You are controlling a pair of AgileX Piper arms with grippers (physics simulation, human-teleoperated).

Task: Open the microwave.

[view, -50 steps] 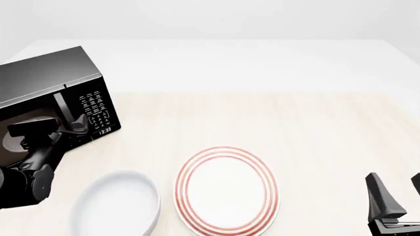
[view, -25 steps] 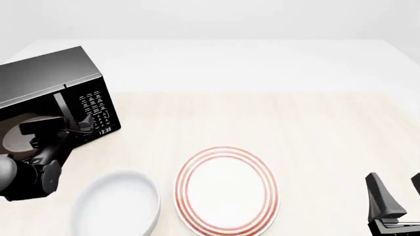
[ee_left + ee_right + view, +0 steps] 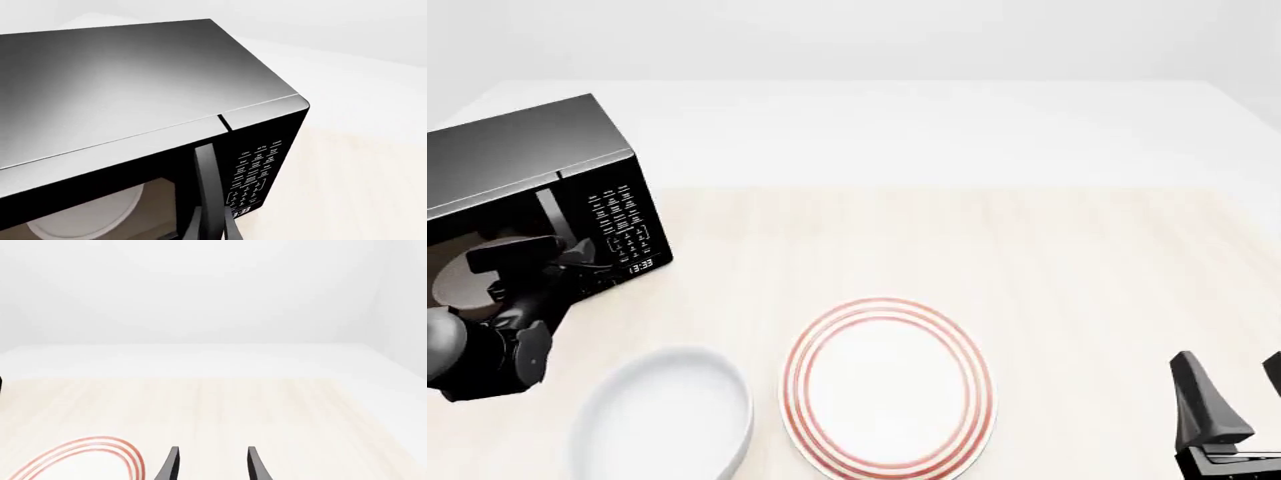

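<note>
The left gripper (image 3: 585,262) is creeping closer, apparently grasping the microwave (image 3: 547,170) handle (image 3: 208,192); door (image 3: 100,205) remaining closed.

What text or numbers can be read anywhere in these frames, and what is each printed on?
"13:33": the digital clock at the bottom of the microwave button panel.
White button labels on that panel: mostly too small and blurred to read, but one in the left wrist view looks like "Air Fry".
The striped plate and white bowl carry no text.
</note>
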